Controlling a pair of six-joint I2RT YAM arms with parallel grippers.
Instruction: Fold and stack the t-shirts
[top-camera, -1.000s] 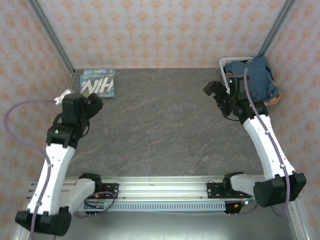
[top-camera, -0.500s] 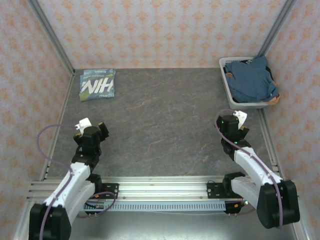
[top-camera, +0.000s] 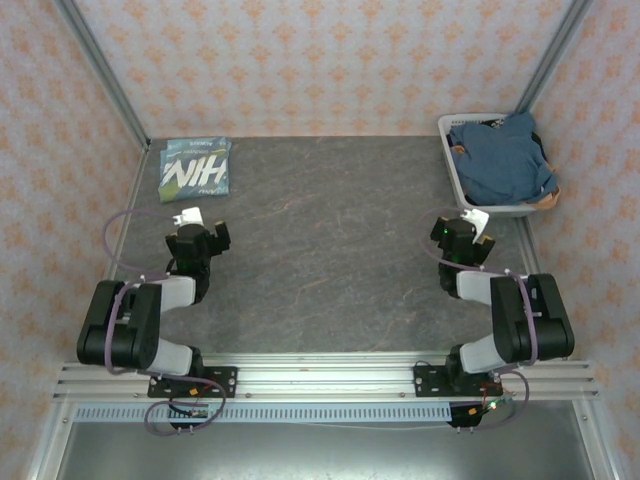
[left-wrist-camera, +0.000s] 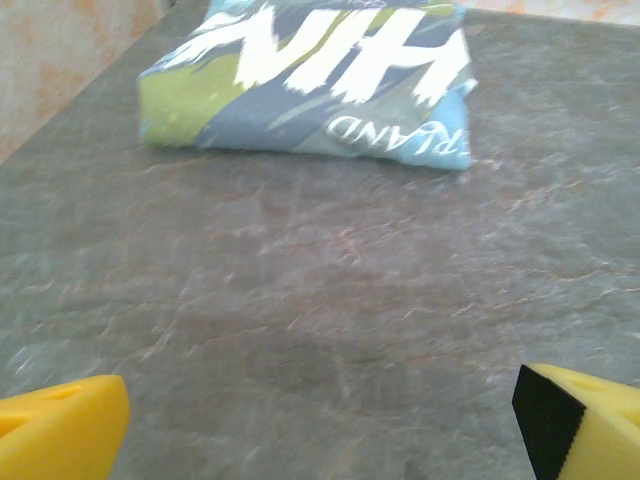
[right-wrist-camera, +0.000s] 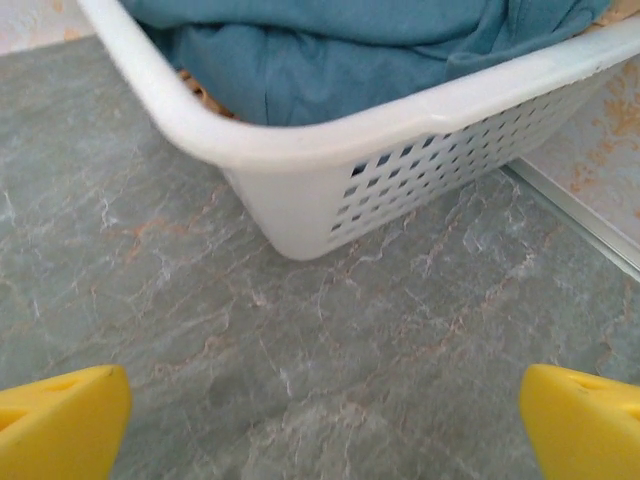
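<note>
A folded light sky-blue t-shirt (top-camera: 195, 168) with big white letters lies at the far left corner of the table; in the left wrist view this t-shirt (left-wrist-camera: 320, 80) lies straight ahead of the jaws. Darker slate-blue t-shirts (top-camera: 505, 160) are heaped in the white basket (top-camera: 458, 185) at the far right. My left gripper (top-camera: 200, 236) rests low on the left, open and empty, a good way short of the folded shirt. My right gripper (top-camera: 462, 236) is open and empty just in front of the basket (right-wrist-camera: 300, 130), whose blue cloth (right-wrist-camera: 350, 50) shows over the rim.
Both arms reach low over the table from their bases near the front rail (top-camera: 320, 385). Patterned walls close in the left, back and right sides. The grey marbled tabletop (top-camera: 330, 240) stretches between the two arms.
Both arms have lowered their grippers close to the tabletop. The folded shirt and the basket have stayed put. Both grippers stay open.
</note>
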